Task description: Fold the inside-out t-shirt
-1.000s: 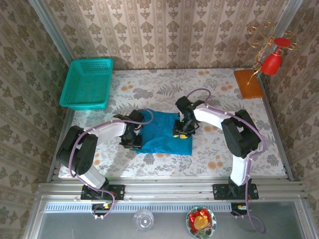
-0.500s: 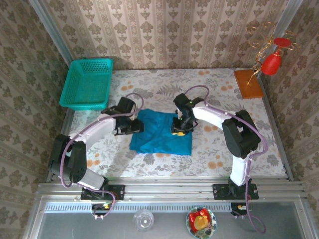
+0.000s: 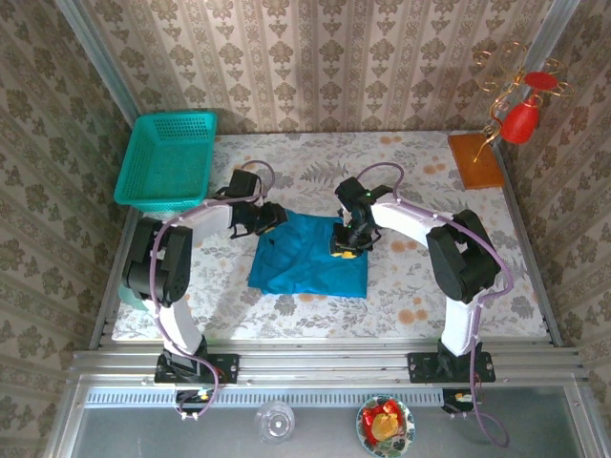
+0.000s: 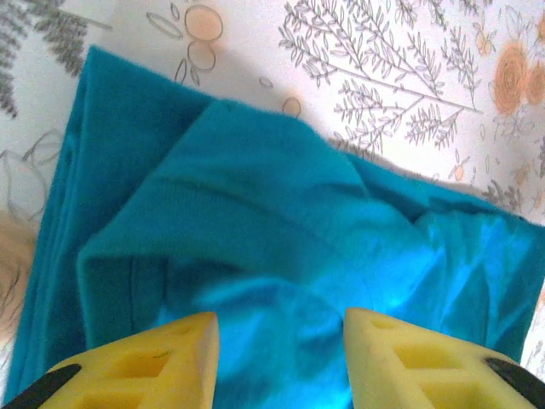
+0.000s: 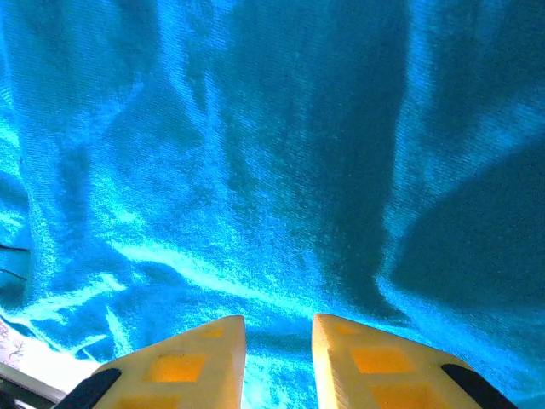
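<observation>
Lying flat, t-shirt (image 3: 310, 262) long axis left-to-right.

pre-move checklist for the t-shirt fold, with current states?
1. left gripper open above the t-shirt: ok.
2. right gripper grip on the cloth: cannot tell; fingers narrow, right against the fabric.
3. Whole t-shirt lying on the table: ok.
4. Layers lined up at the corner under the left gripper: not ok; a lower layer sticks out in the left wrist view.
5. basket apart from the t-shirt: ok.
</observation>
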`<state>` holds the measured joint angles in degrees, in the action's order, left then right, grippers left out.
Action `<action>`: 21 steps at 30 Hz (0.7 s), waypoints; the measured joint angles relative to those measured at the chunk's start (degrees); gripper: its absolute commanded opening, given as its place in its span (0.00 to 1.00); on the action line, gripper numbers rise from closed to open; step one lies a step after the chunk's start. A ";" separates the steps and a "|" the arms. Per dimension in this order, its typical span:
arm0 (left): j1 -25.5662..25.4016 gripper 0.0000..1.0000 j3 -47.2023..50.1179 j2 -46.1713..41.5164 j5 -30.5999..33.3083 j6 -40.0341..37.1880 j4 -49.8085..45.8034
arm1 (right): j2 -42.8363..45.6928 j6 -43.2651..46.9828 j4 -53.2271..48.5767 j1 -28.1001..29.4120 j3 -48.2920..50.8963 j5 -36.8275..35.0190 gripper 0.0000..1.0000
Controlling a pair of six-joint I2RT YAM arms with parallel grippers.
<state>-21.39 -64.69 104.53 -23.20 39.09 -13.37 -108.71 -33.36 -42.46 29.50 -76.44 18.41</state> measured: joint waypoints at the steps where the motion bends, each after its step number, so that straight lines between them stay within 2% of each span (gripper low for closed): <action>1: 0.00 0.42 -0.35 0.66 0.04 0.37 0.42 | 0.00 0.00 0.00 0.00 0.00 0.00 0.28; 8: 0.11 0.27 -1.14 3.61 0.55 3.08 4.22 | 0.00 -0.02 0.07 0.02 0.07 0.15 0.28; 16: 0.92 0.05 -2.25 4.39 1.44 3.76 5.73 | 0.00 -0.02 1.03 0.04 3.78 0.33 0.27; 21: 2.64 0.00 -3.34 4.39 2.01 2.51 4.76 | 0.00 -0.02 1.64 -0.11 5.49 -0.13 0.26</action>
<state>-18.74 -68.03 108.92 -21.19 41.60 -8.60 -108.71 -33.39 -40.82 29.39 -70.96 18.28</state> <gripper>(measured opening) 0.051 0.265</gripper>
